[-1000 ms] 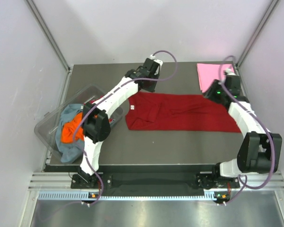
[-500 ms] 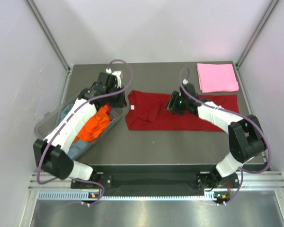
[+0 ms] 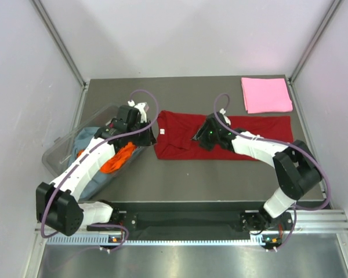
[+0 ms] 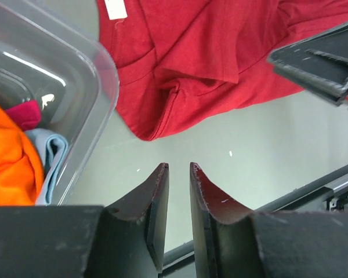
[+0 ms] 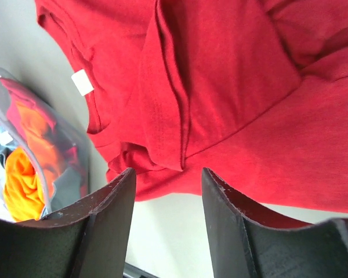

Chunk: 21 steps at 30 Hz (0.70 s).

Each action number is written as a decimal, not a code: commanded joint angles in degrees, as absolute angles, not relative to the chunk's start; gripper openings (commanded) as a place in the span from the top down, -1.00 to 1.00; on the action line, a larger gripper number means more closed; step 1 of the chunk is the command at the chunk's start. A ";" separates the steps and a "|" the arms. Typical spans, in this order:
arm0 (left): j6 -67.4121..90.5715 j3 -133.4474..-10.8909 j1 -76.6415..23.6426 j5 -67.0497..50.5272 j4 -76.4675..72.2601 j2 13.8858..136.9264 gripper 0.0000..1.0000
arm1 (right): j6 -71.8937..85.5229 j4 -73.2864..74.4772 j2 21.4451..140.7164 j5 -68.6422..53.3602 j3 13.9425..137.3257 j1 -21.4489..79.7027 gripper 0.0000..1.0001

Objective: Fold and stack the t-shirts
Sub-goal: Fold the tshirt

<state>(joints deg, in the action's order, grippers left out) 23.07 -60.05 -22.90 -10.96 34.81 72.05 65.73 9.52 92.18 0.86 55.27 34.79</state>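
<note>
A dark red t-shirt (image 3: 243, 138) lies spread flat across the table's middle, its white neck label (image 3: 161, 131) at the left end. It fills the top of the left wrist view (image 4: 209, 52) and of the right wrist view (image 5: 238, 87). A light pink t-shirt (image 3: 266, 94) lies folded at the far right corner. My left gripper (image 3: 148, 138) (image 4: 178, 168) hovers over bare table beside the red shirt's left edge, its jaws a narrow gap apart and empty. Open and empty, my right gripper (image 3: 199, 138) (image 5: 168, 174) hangs over the red shirt, left of centre.
A clear plastic tub (image 3: 64, 152) stands at the table's left edge, holding an orange shirt (image 3: 117, 158) and a grey-blue one (image 3: 88, 139). Its rim (image 4: 107, 81) is close to my left gripper. The tub also shows in the right wrist view (image 5: 23, 150).
The left arm swung from the shirt's far edge back to the gap between tub and shirt. The right arm moved from beside the pink shirt leftward to the red shirt's middle.
</note>
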 commanded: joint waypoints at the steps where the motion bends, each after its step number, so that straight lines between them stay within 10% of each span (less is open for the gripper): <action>1: 23.20 -58.72 -22.68 -13.27 29.62 71.89 0.48 | 68.99 8.09 94.65 2.46 58.26 37.26 0.02; 21: 22.32 -57.66 -22.68 -12.22 29.35 71.54 0.52 | 72.33 5.89 101.60 3.60 60.38 40.17 0.18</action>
<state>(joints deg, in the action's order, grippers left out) 22.76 -57.82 -22.90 -12.16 32.51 72.05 71.42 8.16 101.16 2.63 57.45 39.00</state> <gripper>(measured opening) 0.240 0.418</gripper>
